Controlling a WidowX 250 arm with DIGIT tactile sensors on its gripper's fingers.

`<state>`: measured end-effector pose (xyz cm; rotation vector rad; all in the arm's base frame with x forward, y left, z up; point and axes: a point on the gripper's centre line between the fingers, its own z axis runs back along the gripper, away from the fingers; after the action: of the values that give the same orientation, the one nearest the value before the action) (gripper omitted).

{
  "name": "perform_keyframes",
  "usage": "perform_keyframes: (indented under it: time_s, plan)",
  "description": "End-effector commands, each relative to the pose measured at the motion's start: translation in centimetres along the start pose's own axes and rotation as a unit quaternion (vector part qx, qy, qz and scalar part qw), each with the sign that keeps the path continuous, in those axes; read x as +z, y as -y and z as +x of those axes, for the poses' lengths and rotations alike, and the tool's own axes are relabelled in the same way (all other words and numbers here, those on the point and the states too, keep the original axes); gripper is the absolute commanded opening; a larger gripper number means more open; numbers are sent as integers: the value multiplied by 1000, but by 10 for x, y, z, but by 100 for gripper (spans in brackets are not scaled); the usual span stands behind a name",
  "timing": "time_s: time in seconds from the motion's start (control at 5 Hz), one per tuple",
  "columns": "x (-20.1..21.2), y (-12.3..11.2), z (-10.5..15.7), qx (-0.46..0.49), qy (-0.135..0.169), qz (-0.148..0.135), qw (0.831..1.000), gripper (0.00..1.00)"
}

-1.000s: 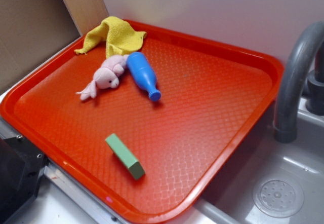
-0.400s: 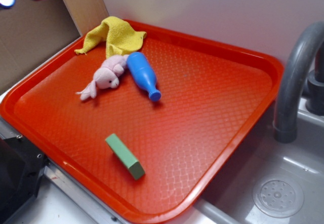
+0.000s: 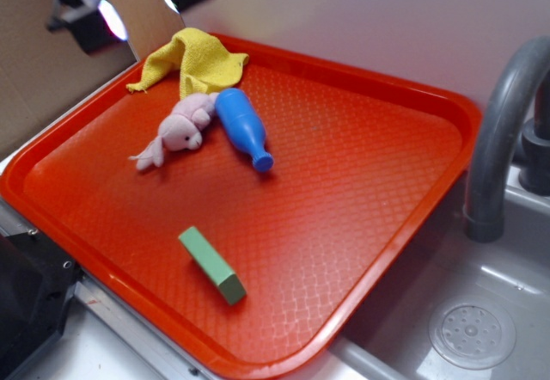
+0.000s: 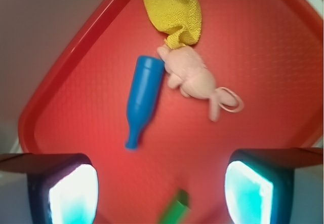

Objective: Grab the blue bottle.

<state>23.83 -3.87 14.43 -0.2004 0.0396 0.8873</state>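
Note:
The blue bottle lies on its side on the red tray, its fat end next to a pink plush toy and its neck pointing toward the tray's middle. It also shows in the wrist view. My gripper hangs high at the top left, above the tray's back left corner and well apart from the bottle. It is open and empty; in the wrist view the two pads stand far apart.
A yellow cloth is bunched at the tray's back left. A green block lies near the tray's front edge. A grey tap and sink are at the right. A brown board stands at the left.
My gripper has come into the exterior view at the top left and moved right, toward the tray. The bottle, plush toy, cloth and block have not moved.

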Motion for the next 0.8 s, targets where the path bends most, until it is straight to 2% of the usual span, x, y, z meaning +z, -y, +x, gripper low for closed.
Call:
perform_keyframes:
  time_s: [0.0, 0.2, 0.4, 0.6]
  plan:
    - [-53, 16, 14, 11, 31, 29, 999, 100]
    - [-82, 17, 23, 24, 52, 53, 997, 100]
    - [-97, 16, 30, 29, 59, 65, 996, 100]
    - [-113, 16, 35, 27, 53, 75, 995, 100]
